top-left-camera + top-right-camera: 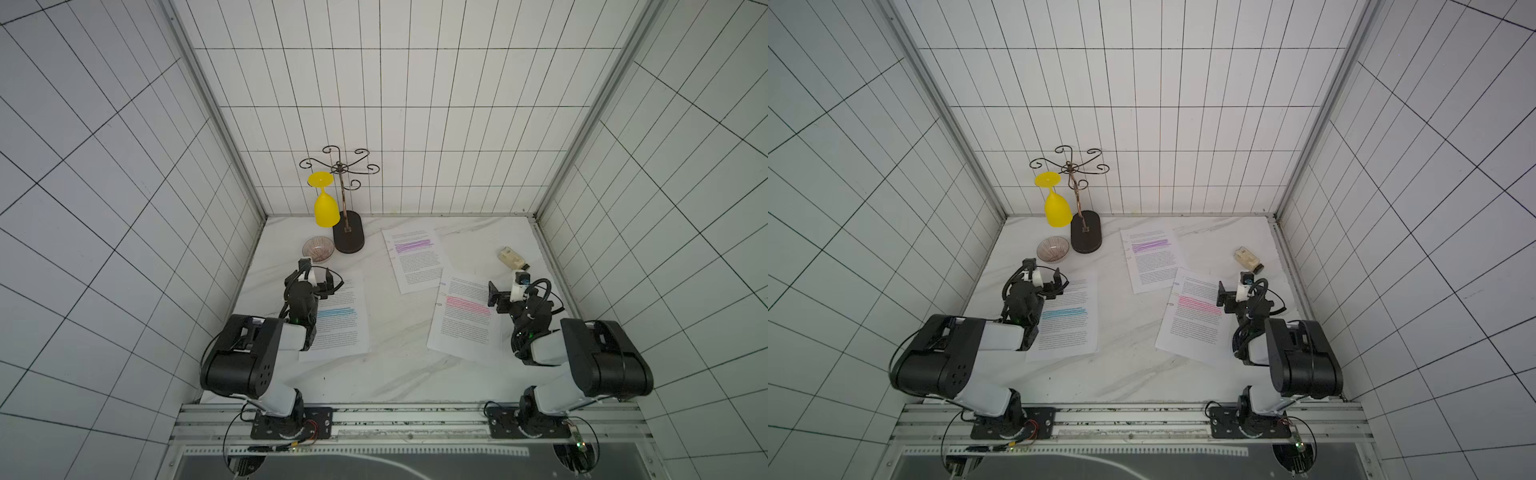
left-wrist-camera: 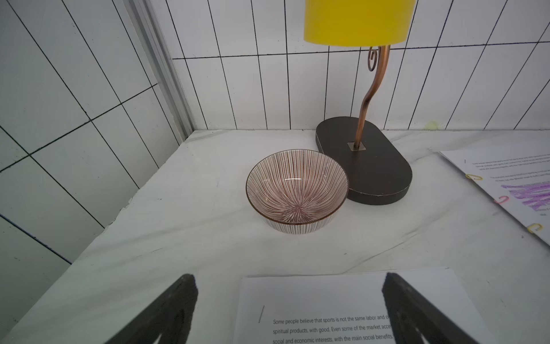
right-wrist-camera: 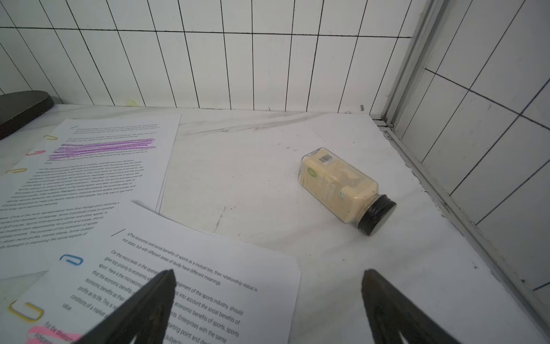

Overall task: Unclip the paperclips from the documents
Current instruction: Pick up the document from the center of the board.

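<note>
Three documents lie flat on the white table: one with a blue band (image 1: 340, 316) at the left, one with a purple band (image 1: 415, 257) at the back, one with a pink band (image 1: 461, 316) at the right. Paperclips sit on the left edges: gold (image 2: 473, 177), pink (image 2: 503, 199) and gold (image 2: 535, 228) on the purple-band sheets, blue (image 3: 71, 259) and yellow (image 3: 25, 311) on the pink-band sheets. My left gripper (image 1: 318, 274) (image 2: 290, 280) hovers open over the blue-band document's far corner. My right gripper (image 1: 509, 286) (image 3: 268, 274) hangs open over the pink-band document's far right corner. Both hold nothing.
A striped bowl (image 1: 318, 250) (image 2: 297, 190) stands just beyond my left gripper, beside the dark oval base of a wire glass stand (image 1: 348, 237) with a yellow glass (image 1: 326, 208) hanging upside down. A spice jar (image 1: 513, 258) (image 3: 342, 187) lies on its side beyond my right gripper, near the right wall.
</note>
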You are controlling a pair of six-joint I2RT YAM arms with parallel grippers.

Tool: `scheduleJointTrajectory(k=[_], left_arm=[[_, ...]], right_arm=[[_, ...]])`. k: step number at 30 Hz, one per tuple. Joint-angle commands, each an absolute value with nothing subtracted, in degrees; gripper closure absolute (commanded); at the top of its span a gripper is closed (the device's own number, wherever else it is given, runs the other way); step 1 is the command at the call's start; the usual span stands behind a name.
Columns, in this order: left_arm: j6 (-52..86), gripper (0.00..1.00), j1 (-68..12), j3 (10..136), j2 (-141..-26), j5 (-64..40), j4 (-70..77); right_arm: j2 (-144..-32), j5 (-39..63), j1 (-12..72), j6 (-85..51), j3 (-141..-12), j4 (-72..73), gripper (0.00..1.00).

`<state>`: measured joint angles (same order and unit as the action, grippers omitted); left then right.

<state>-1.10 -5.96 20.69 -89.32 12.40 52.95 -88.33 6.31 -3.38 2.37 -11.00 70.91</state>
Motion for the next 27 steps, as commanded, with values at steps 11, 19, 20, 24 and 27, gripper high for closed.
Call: scheduleJointTrajectory(k=[11,19,20,24,27], left_arm=[[-2.4,0.03,-6.2,20.7,-89.5,11.3,55.5],[-2.1,0.02,-6.2,21.0,-89.7,11.6,55.4],[-2.0,0.02,-6.2,21.0,-89.7,11.7,55.4],[-1.9,0.02,-6.2,21.1,-89.8,11.9,55.4],[-1.5,0.02,-6.2,21.4,-90.0,12.5,55.0]], right_arm=[[-88.7,5.6,-4.0,1.7,-14.7,71.9,0.02],[-88.7,5.7,-4.0,1.5,-14.9,71.7,0.02],[-88.6,5.7,-4.0,1.5,-14.9,71.7,0.02],[-88.8,5.8,-4.0,1.4,-15.0,71.6,0.02],[-88.6,2.8,-4.0,0.5,-15.2,71.2,0.02]])
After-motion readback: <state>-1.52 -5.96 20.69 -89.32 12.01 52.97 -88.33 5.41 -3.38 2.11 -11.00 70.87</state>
